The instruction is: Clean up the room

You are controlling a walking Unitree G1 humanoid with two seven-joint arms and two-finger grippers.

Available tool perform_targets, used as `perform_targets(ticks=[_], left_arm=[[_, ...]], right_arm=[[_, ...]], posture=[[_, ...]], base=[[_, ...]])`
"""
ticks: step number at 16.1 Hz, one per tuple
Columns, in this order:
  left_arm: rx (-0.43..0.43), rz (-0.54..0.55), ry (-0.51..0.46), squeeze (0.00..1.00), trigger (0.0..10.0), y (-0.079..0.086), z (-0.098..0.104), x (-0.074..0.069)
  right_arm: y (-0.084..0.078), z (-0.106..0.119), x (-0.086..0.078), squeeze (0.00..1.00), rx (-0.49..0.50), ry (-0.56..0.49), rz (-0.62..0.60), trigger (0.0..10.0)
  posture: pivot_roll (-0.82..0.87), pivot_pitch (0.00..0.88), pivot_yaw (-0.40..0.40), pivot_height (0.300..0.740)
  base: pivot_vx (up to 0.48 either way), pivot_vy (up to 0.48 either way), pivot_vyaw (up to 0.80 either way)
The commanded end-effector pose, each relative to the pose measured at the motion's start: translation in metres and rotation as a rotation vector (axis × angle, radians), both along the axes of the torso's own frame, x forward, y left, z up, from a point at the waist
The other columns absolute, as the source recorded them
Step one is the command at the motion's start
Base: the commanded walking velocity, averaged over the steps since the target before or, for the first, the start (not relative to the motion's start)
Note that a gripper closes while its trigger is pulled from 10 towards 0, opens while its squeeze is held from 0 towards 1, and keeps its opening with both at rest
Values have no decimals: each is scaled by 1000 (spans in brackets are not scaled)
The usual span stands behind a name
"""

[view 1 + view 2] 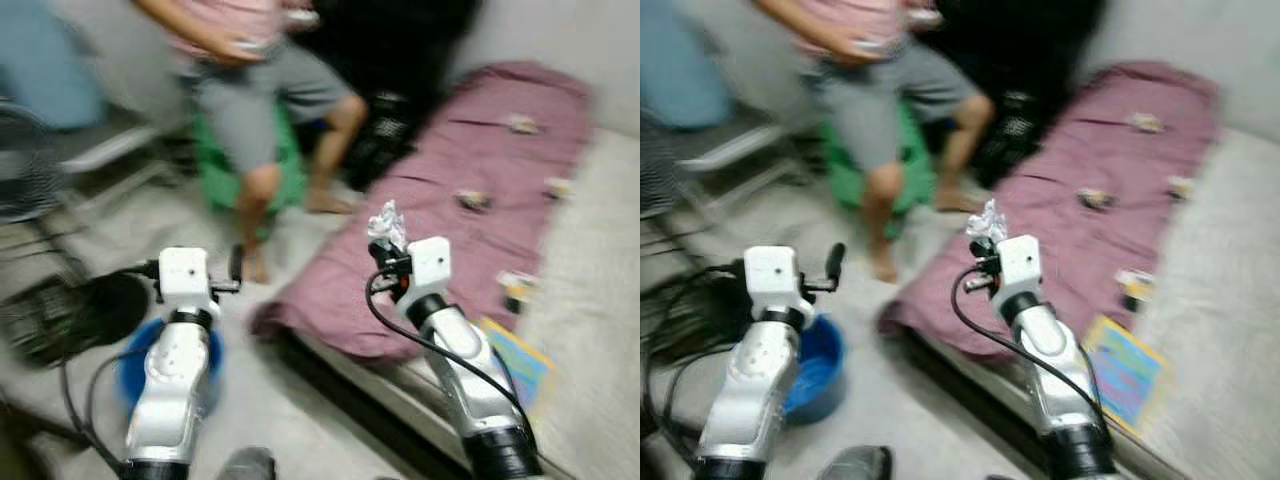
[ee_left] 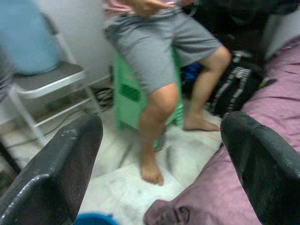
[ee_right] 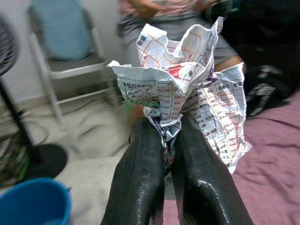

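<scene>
A small room with a pale floor (image 1: 290, 400), a low mattress under a mauve sheet (image 1: 470, 190) along the right, and a grey-white textured cover (image 1: 600, 300) beside it. The right gripper (image 3: 167, 140) is raised over the near corner of the mattress, its two black fingers pressed together on a crumpled sheet of white printed paper with orange grid lines (image 3: 187, 89), which fans out above the fingertips. The left gripper (image 2: 159, 140) is held out over the floor with its fingers spread wide and nothing between them. Below the left arm a round blue plastic bucket (image 1: 135, 365) stands on the floor. A person in grey shorts and a pink top (image 1: 250, 100) sits on a green plastic stool (image 1: 220, 180), barefoot, cut off above the chest. A white folding chair with a blue back (image 2: 33, 51) stands against the wall, and a black fan base (image 3: 44, 159) sits on the floor. Several small scraps (image 1: 475, 200) lie on the mauve sheet, too blurred to identify, and a colourful flat booklet (image 1: 1125, 375) lies at the mattress edge. Both head views are smeared
</scene>
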State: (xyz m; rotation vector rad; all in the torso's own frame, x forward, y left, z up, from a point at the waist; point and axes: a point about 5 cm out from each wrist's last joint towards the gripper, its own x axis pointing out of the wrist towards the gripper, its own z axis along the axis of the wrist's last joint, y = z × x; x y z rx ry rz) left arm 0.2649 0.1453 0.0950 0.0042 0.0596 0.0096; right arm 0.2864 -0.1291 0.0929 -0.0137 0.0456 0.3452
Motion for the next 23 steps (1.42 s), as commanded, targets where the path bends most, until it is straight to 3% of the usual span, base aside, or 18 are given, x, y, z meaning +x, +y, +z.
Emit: perform_targets(ticks=[1, 19, 23], left_arm=[[9, -2, 0, 0, 10000, -1, 1, 0], [-11, -22, -4, 0, 10000, -3, 2, -2], [-14, -37, -8, 0, 10000, -4, 3, -2]], right_arm=[[-3, 0, 1, 0, -1, -2, -14, 10000], [-1, -4, -2, 0, 1, 10, -4, 10000], [0, -3, -1, 0, 15, 6, -4, 10000]], posture=[[19, 34, -31, 740], [18, 36, -28, 740], [20, 34, -26, 740]], base=[[0, 0, 800], [0, 0, 800], [0, 0, 156]])
